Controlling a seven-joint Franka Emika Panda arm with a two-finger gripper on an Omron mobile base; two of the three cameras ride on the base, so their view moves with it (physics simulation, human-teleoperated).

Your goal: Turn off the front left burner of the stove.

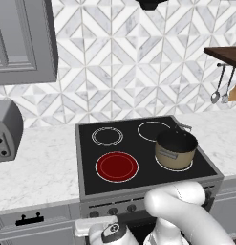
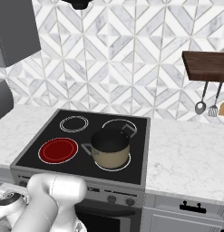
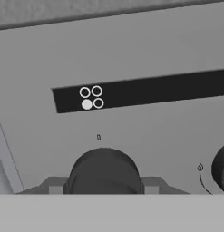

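The front left burner [image 1: 117,166] glowed red on the stove [image 1: 86,158], at the near left of the black glass, above and beyond the end effector [image 3: 104,190], which sat low against the stove's grey front panel [image 3: 145,136]. In the hand view a dark round knob [image 3: 104,174] lay directly ahead of the end effector, so close that it sat between the fingertips; whether the fingers were spread or pressed onto the knob could not be told. A black strip [image 3: 154,90] with a four-circle burner diagram, its lower left circle filled white, ran across the panel just past that knob. A second knob [image 3: 221,167] was cut off at the right edge.

From the base views, the arm's white elbow [image 1: 179,201] folded down in front of the stove, hiding part of the knob row and the wrist. A tan pot [image 1: 176,149] stood on the front right burner, well apart from the glowing one, leaving bare glass between. The marble surface [image 1: 38,167] ran open to the left up to a toaster [image 1: 5,129], itself cropped by the frame. Utensils [image 2: 206,102] hung beneath a wooden shelf [image 2: 206,65] far to the right.
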